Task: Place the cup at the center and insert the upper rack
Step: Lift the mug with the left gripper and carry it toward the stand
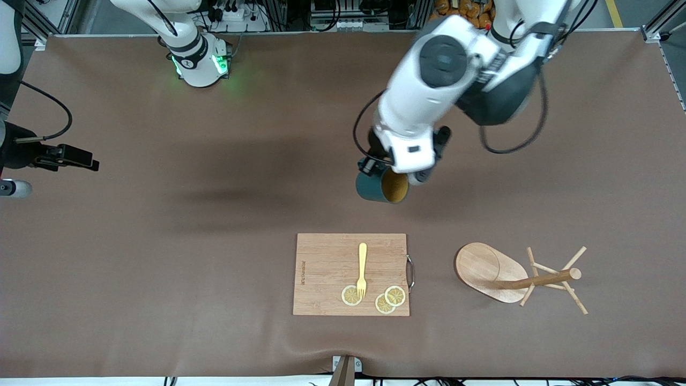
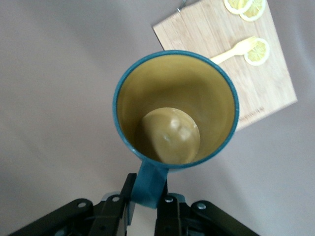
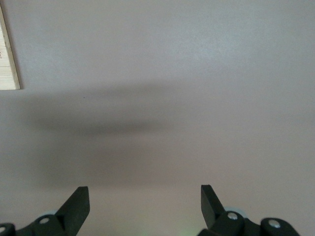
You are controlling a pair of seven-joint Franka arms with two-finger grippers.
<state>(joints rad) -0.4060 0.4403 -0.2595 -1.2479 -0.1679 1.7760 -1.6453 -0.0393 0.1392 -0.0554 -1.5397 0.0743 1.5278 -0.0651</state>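
Front view: left gripper clamped on cup handle, cup tilted in air over bare mat, cutting board nearer the camera. Upper rack upright beside board. Left wrist view: level before lowering; keep off board edge. Right wrist view: right gripper spread wide, empty, waiting over open mat.

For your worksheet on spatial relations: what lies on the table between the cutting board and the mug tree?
Only bare brown mat separates the cutting board from the mug tree, in the front view.
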